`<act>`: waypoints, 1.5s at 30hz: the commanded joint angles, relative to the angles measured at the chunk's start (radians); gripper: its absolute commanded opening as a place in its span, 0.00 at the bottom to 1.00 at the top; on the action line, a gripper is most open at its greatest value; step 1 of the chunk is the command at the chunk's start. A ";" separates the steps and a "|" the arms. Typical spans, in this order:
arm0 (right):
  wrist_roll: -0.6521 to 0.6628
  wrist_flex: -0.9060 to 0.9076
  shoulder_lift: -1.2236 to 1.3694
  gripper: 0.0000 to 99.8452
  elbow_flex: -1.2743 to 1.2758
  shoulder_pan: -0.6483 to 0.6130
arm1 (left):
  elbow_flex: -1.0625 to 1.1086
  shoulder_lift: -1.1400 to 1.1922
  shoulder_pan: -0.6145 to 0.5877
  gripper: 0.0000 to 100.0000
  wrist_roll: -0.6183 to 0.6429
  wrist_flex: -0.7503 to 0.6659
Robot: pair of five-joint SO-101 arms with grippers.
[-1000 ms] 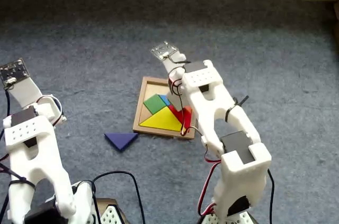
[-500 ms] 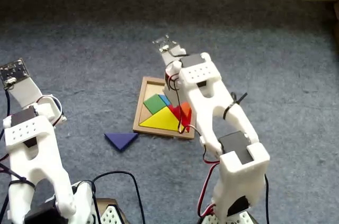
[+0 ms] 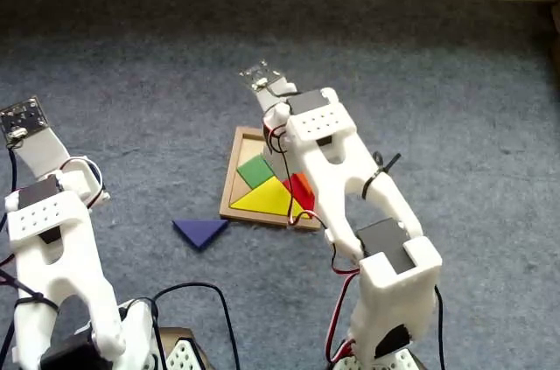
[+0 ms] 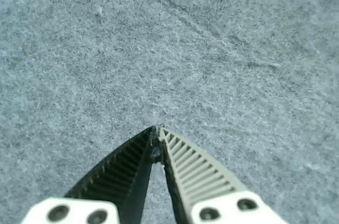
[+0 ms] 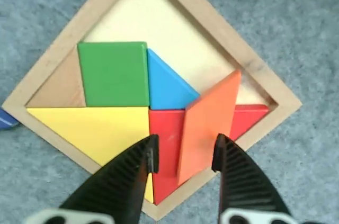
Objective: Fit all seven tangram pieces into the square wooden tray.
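Right arm (image 3: pixel 337 156) over the wooden tray (image 3: pixel 230 179) — one triangle left out
The arm covers the tray's right side. A green square (image 3: pixel 255 171), a yellow triangle (image 3: pixel 262 199) and some red (image 3: pixel 300 186) show inside. A dark blue triangle (image 3: pixel 201 230) lies on the grey carpet (image 3: pixel 131 81) near the tray's corner, with the left arm (image 3: pixel 52 230) off to its side.

The left arm (image 3: pixel 52 239) is held folded at the near left, with the left gripper (image 4: pixel 157 131) pointed downward and its tips pressed together, while the right arm (image 3: pixel 337 160) is stretched farther out from the near right, with the right gripper (image 5: pixel 184 152) pointed downward and its fingers parted.
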 commanded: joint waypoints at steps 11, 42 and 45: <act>-0.008 -0.002 0.027 0.15 0.016 0.004 | -0.007 -0.022 0.018 0.01 0.002 -0.017; 0.279 -0.130 0.101 0.15 -0.071 -0.124 | -0.007 -0.022 0.018 0.01 0.002 -0.017; 0.279 -0.134 0.101 0.15 -0.073 -0.116 | -0.007 -0.022 0.018 0.01 0.002 -0.017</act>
